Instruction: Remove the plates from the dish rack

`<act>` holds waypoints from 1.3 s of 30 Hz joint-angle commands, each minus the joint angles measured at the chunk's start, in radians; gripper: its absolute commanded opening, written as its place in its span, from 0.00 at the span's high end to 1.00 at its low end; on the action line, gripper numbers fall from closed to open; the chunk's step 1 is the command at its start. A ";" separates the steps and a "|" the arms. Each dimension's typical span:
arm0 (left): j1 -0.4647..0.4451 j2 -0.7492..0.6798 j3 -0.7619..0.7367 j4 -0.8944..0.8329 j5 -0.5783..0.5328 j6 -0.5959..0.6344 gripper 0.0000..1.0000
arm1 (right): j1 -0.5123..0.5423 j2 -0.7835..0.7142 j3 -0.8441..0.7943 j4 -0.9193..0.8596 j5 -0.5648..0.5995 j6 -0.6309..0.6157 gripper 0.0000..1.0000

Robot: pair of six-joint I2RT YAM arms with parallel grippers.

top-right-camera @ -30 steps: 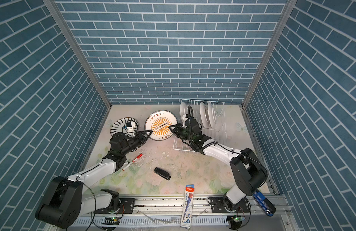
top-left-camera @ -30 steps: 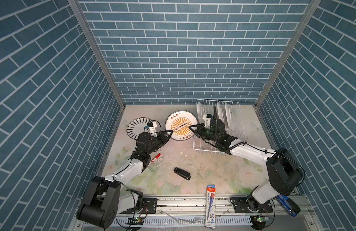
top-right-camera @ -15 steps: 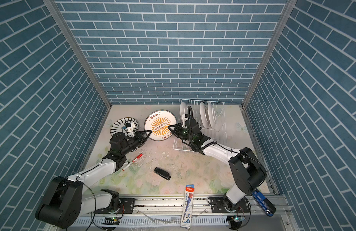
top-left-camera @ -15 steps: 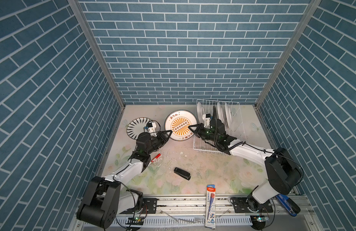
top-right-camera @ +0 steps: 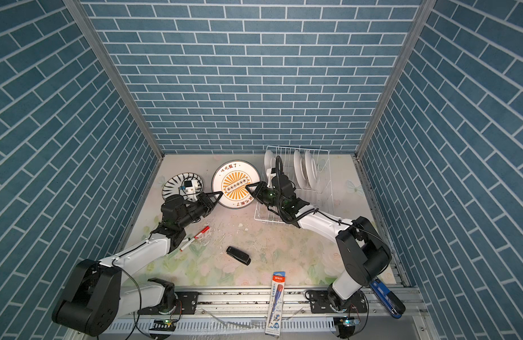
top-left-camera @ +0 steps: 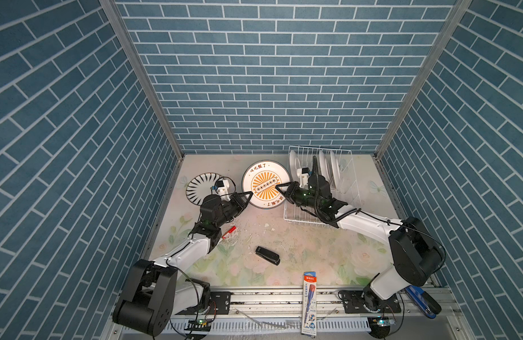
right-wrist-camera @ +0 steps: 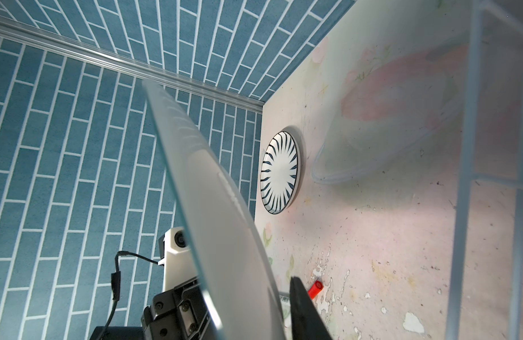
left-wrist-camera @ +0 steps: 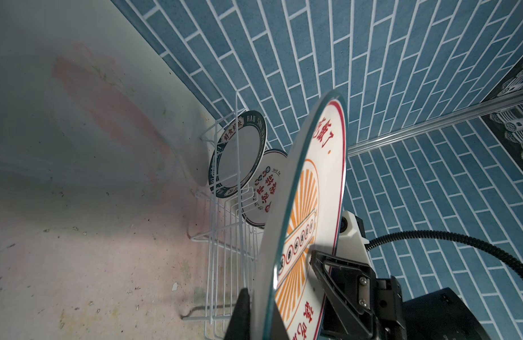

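Observation:
The orange-gold plate (top-left-camera: 266, 184) (top-right-camera: 236, 185) hangs tilted above the table between both grippers, left of the dish rack (top-left-camera: 352, 176) (top-right-camera: 328, 176). My left gripper (top-left-camera: 250, 194) (top-right-camera: 220, 194) (left-wrist-camera: 266, 323) is shut on its left rim; one finger (left-wrist-camera: 239, 312) presses its white back. My right gripper (top-left-camera: 279, 188) (top-right-camera: 248, 187) (right-wrist-camera: 254, 318) straddles the right rim with the jaws loosened; a small gap shows beside its finger (right-wrist-camera: 301, 306). Three plates (top-left-camera: 323, 164) stand in the rack, one with a dark-green rim (left-wrist-camera: 239, 153). The black-striped plate (top-left-camera: 202, 187) (right-wrist-camera: 280, 172) lies flat at the left.
On the mat lie a red marker (top-left-camera: 229, 232) (top-right-camera: 195, 237) by the left arm, a black stapler-like object (top-left-camera: 267, 255) in the middle, and paint flakes. A pen package (top-left-camera: 310, 303) and a blue tool (top-left-camera: 422, 300) rest on the front rail.
My left gripper has closed onto the orange-gold plate's rim. The right jaws have eased apart on the opposite rim. The plate has hardly moved.

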 commanded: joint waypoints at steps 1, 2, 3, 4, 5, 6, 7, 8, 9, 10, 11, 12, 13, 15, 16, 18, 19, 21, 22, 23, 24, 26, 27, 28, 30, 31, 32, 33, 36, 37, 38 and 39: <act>-0.004 0.004 0.005 0.000 0.015 0.046 1.00 | 0.004 -0.019 -0.007 0.065 -0.024 0.011 0.62; -0.002 0.002 0.005 -0.001 0.015 0.044 1.00 | 0.003 -0.021 -0.006 0.061 -0.026 0.009 0.57; -0.001 0.004 0.005 -0.002 0.014 0.045 1.00 | 0.003 -0.025 -0.004 0.055 -0.030 0.004 0.49; -0.001 0.002 0.005 -0.004 0.012 0.043 1.00 | 0.003 -0.028 -0.002 0.047 -0.033 -0.003 0.42; 0.001 0.001 0.007 -0.007 0.012 0.043 1.00 | 0.002 -0.032 0.001 0.039 -0.032 -0.008 0.34; 0.002 0.001 0.007 -0.009 0.012 0.043 1.00 | 0.003 -0.035 0.003 0.032 -0.031 -0.011 0.25; 0.003 0.001 0.006 -0.008 0.012 0.043 1.00 | 0.003 -0.039 0.003 0.028 -0.029 -0.012 0.18; 0.003 -0.001 0.005 -0.009 0.012 0.043 1.00 | 0.003 -0.041 0.003 0.023 -0.026 -0.015 0.13; 0.004 -0.001 0.007 -0.011 0.010 0.041 1.00 | 0.002 -0.044 0.003 0.018 -0.022 -0.017 0.09; 0.004 -0.001 0.007 -0.015 0.008 0.040 1.00 | 0.001 -0.047 0.006 0.008 -0.015 -0.017 0.05; 0.006 -0.001 0.008 -0.020 0.005 0.040 1.00 | 0.000 -0.050 0.009 -0.003 -0.009 -0.018 0.03; 0.007 -0.001 0.009 -0.029 0.003 0.038 1.00 | -0.003 -0.052 0.016 -0.017 -0.007 -0.020 0.01; 0.010 -0.001 0.013 -0.037 0.001 0.037 1.00 | -0.004 -0.054 0.023 -0.028 -0.004 -0.022 0.01; 0.016 0.001 0.025 -0.056 0.001 0.033 1.00 | -0.008 -0.059 0.035 -0.048 0.002 -0.029 0.01; 0.018 0.002 0.033 -0.074 -0.001 0.032 1.00 | -0.011 -0.066 0.043 -0.060 0.005 -0.039 0.01; 0.025 0.006 0.052 -0.100 0.000 0.033 1.00 | -0.014 -0.076 0.057 -0.092 0.016 -0.053 0.01; 0.030 0.010 0.064 -0.109 0.003 0.029 1.00 | -0.016 -0.082 0.070 -0.118 0.023 -0.061 0.01; 0.041 0.021 0.084 -0.121 0.014 0.022 1.00 | -0.025 -0.092 0.093 -0.168 0.035 -0.084 0.01; 0.049 0.029 0.094 -0.126 0.019 0.016 1.00 | -0.028 -0.097 0.105 -0.194 0.044 -0.094 0.01; 0.056 0.037 0.102 -0.127 0.024 0.010 1.00 | -0.032 -0.102 0.115 -0.217 0.051 -0.101 0.01; 0.065 0.046 0.111 -0.129 0.030 0.010 1.00 | -0.038 -0.105 0.127 -0.239 0.058 -0.110 0.01; 0.085 0.064 0.126 -0.129 0.038 -0.018 1.00 | -0.049 -0.112 0.145 -0.277 0.069 -0.122 0.01; 0.096 0.073 0.133 -0.129 0.041 -0.023 1.00 | -0.058 -0.114 0.157 -0.298 0.073 -0.126 0.01; 0.105 0.082 0.139 -0.130 0.041 -0.026 1.00 | -0.062 -0.117 0.168 -0.319 0.072 -0.133 0.01; 0.122 0.100 0.153 -0.137 0.041 -0.028 1.00 | -0.075 -0.118 0.192 -0.365 0.073 -0.148 0.01; 0.130 0.110 0.162 -0.144 0.040 -0.025 1.00 | -0.080 -0.120 0.206 -0.392 0.075 -0.158 0.01; 0.135 0.120 0.170 -0.154 0.038 -0.023 1.00 | -0.084 -0.120 0.217 -0.413 0.077 -0.166 0.01; 0.142 0.133 0.177 -0.162 0.037 -0.020 1.00 | -0.089 -0.121 0.225 -0.433 0.083 -0.174 0.01; 0.156 0.174 0.199 -0.175 0.035 -0.009 1.00 | -0.103 -0.127 0.248 -0.488 0.093 -0.198 0.01; 0.159 0.192 0.207 -0.185 0.032 -0.003 1.00 | -0.107 -0.129 0.251 -0.502 0.096 -0.203 0.01; 0.162 0.207 0.215 -0.197 0.029 -0.002 1.00 | -0.111 -0.132 0.254 -0.514 0.098 -0.208 0.01; 0.164 0.223 0.222 -0.211 0.026 0.019 1.00 | -0.117 -0.136 0.256 -0.525 0.100 -0.212 0.01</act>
